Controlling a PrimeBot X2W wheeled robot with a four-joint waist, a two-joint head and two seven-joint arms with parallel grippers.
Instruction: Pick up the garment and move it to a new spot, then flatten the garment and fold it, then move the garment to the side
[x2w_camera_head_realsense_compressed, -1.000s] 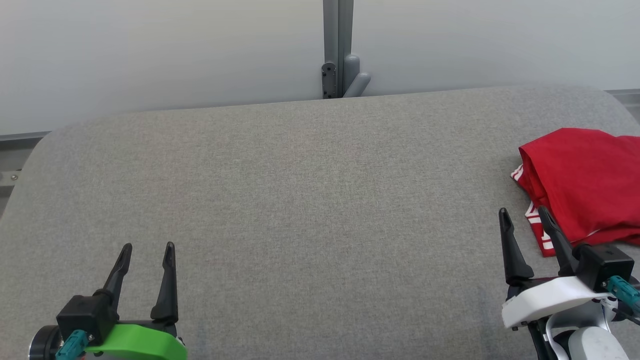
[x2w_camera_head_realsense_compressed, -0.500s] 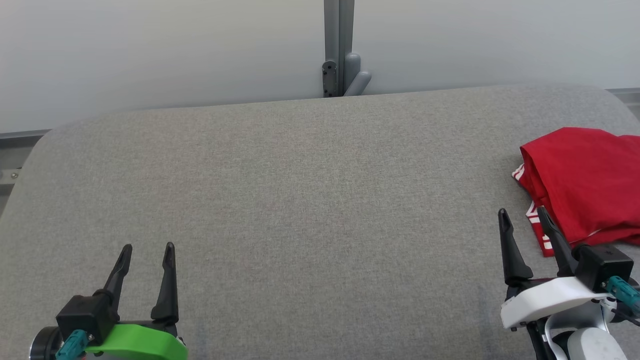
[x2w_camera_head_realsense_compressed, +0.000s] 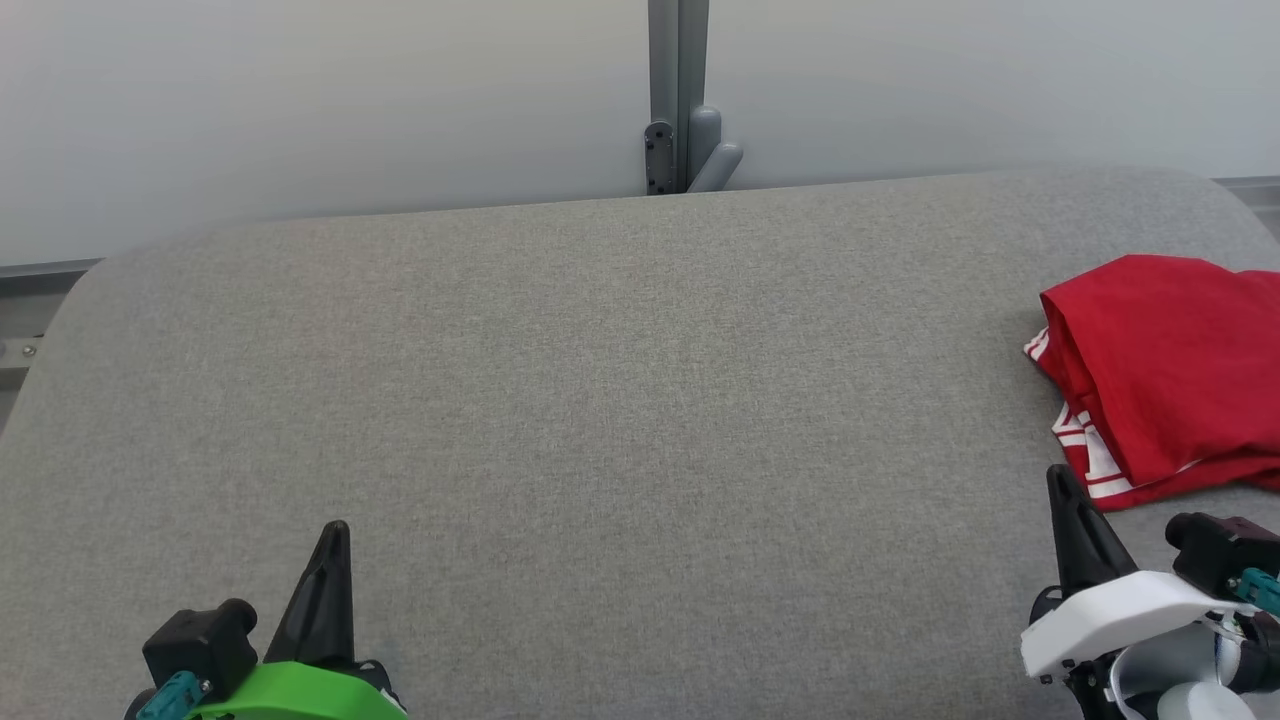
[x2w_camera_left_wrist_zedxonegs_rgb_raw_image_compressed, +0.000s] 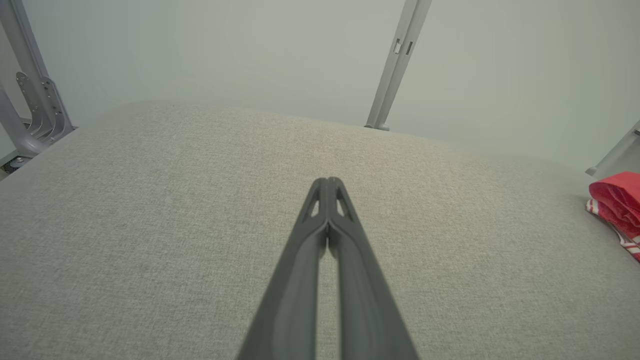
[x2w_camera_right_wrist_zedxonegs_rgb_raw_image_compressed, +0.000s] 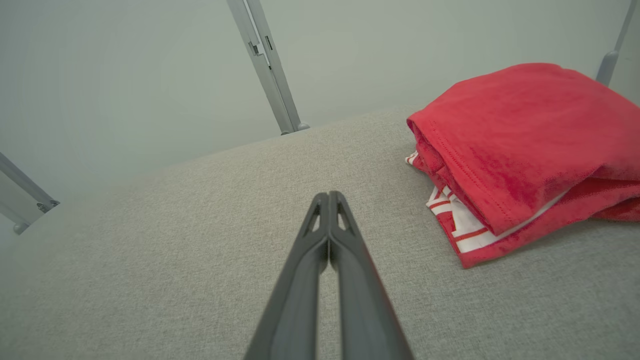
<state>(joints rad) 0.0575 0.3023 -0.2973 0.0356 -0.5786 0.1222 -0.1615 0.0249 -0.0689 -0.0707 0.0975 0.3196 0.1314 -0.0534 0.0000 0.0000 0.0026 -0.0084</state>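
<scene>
Garment (x2w_camera_head_realsense_compressed: 1170, 370) lay folded aside, left gripper (x2w_camera_left_wrist_zedxonegs_rgb_raw_image_compressed: 327, 185) and right gripper (x2w_camera_right_wrist_zedxonegs_rgb_raw_image_compressed: 328, 197) both pinched together, empty: looked finished, arms only needed parking.

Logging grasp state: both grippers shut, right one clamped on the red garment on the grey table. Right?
Not quite. The right gripper is shut on nothing: in the right wrist view the red garment lies apart, off to its side. The left gripper is shut too, and the garment does lie on the grey table.
</scene>
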